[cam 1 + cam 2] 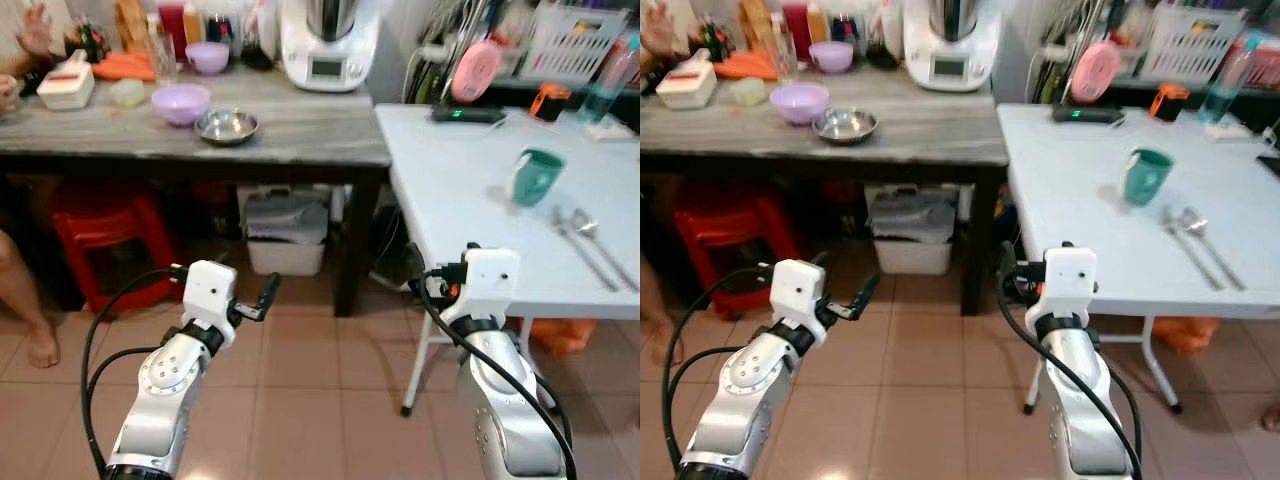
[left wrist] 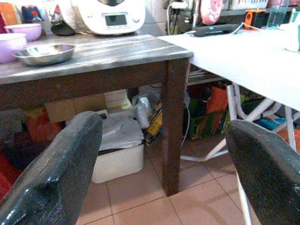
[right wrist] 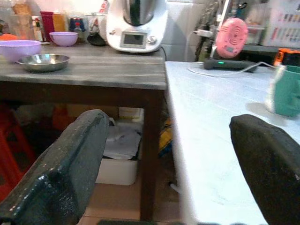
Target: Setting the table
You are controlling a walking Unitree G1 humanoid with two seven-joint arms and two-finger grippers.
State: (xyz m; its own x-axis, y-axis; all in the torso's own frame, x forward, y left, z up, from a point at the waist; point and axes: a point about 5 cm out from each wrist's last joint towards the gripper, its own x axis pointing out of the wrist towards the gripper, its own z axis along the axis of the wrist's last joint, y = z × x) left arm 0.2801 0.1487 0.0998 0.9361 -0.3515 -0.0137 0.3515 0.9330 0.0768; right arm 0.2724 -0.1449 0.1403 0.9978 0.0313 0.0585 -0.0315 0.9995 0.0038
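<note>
This is a home kitchen. A food processor (image 1: 328,40), bowls (image 1: 181,102) and bottles stand on a wooden table (image 1: 300,130). The floor (image 1: 300,400) is tiled.

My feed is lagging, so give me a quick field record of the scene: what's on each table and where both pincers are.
white table: teal mug, fork and spoon lying side by side, black device with green light
wooden table: steel bowl, large purple bowl, small purple bowl, white kitchen appliance
left pincer: open, empty, held over the floor before the wooden table
right pincer: open, empty, near the white table's front edge
person: hand at the wooden table's far left
</note>
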